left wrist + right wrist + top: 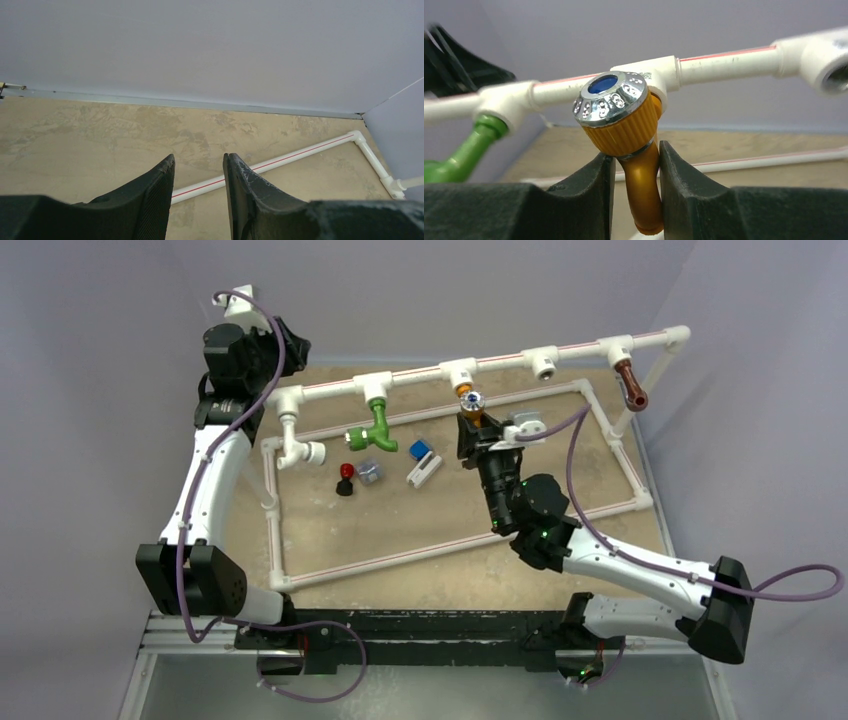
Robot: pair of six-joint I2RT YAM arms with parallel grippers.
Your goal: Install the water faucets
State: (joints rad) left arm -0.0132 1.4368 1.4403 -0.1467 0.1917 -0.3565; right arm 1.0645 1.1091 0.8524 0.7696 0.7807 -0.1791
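Since the orange faucet (621,132) probably needs seating in its tee (655,70), the right end effector (635,151) clamps its neck — left end effector (200,158) gapes empty.

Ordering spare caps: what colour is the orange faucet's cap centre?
Blue; the cap centre shows best in right wrist view.

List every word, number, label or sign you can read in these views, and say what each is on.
Nothing in any view is readable text.
Silver round cap of the orange bent faucet: embossed marks round its rim, too blurred to read.
White pipe tee behind that cap: a small dark print, too small to read.
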